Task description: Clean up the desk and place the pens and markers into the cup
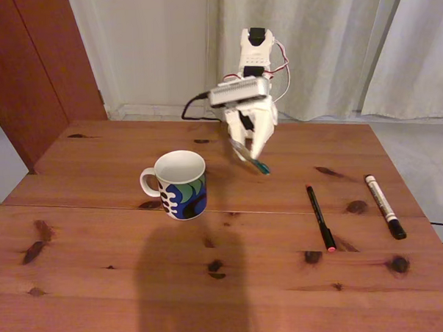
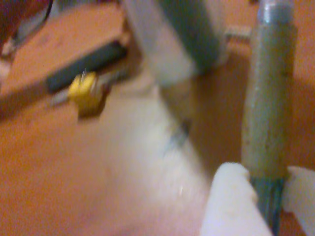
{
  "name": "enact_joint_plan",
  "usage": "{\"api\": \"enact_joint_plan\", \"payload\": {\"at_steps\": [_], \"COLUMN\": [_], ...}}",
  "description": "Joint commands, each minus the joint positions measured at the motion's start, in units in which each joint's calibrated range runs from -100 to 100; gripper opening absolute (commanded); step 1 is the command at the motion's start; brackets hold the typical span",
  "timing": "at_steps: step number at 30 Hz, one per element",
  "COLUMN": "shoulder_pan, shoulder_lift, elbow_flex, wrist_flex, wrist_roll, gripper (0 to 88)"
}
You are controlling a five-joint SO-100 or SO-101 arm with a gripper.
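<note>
My fingers (image 1: 255, 151) are clamped on the teal pen (image 1: 252, 159), lifted above the bench (image 1: 102, 289) just right of the cup (image 1: 180, 185). Black pen (image 1: 320, 217) and marker (image 1: 385, 207) lie apart near the bench's right edge.

Teal pen (image 1: 252, 156) tilted, held above desk (image 1: 102, 289), right of cup (image 1: 180, 184). Cup upright, handle left. Black pen (image 1: 320, 217) and white marker (image 1: 384, 206) flat at right, apart, near-parallel.

Pale curtains (image 1: 334, 51) hang behind, a dark wooden panel (image 1: 33, 64) stands left (warm, dim indoor light).
</note>
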Motion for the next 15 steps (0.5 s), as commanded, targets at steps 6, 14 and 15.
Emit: {"api": "enact_joint_plan", "payload": {"at_steps": [6,14,15], "shoulder_pan": [8.2,11.9,12.4], "shoulder_lift": [-2.8,6.2,7.6], "elbow_flex": [-4.7,-13.4,-14.8], "wrist_flex": [-3.5,-3.5,-3.5], "wrist_roll": [-1.8,-1.8,-1.8], "gripper": [0.8,0.8,0.8]}}
